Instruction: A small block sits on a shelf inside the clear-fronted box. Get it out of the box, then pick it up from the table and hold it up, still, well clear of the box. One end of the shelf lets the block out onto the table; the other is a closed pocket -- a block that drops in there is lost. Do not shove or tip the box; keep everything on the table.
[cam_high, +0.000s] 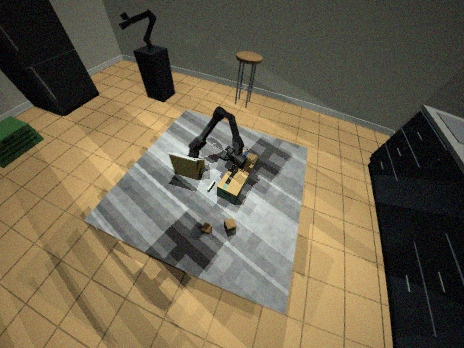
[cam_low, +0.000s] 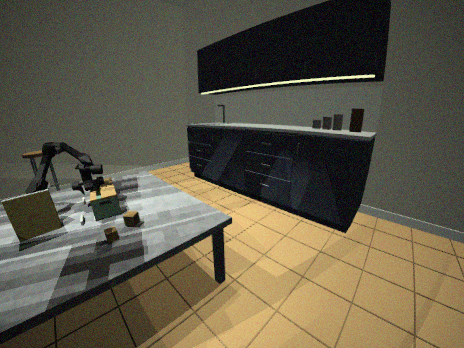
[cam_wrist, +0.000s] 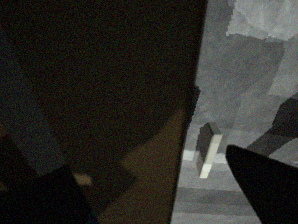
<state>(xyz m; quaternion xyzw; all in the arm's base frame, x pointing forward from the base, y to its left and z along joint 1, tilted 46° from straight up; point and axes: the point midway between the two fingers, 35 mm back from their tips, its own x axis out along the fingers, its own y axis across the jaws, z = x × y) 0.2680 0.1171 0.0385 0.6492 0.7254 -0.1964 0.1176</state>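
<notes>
The box (cam_high: 234, 184) has a tan top and a dark green side and stands mid-table; it also shows in the exterior view (cam_low: 105, 200). My gripper (cam_high: 235, 158) is open and empty, low at the box's far end, close to its top edge. In the exterior view the gripper (cam_low: 90, 176) is just behind the box. In the wrist view the box's dark wall (cam_wrist: 100, 85) fills the left side, and my two dark fingers stand at the bottom corners. I cannot make out the small block in any view.
A tan board (cam_high: 187, 166) stands upright left of the box. Two small brown cubes (cam_high: 206, 228) (cam_high: 230, 224) lie nearer the table's front. A short white stick lies on the table beside the box and shows in the wrist view (cam_wrist: 207, 160).
</notes>
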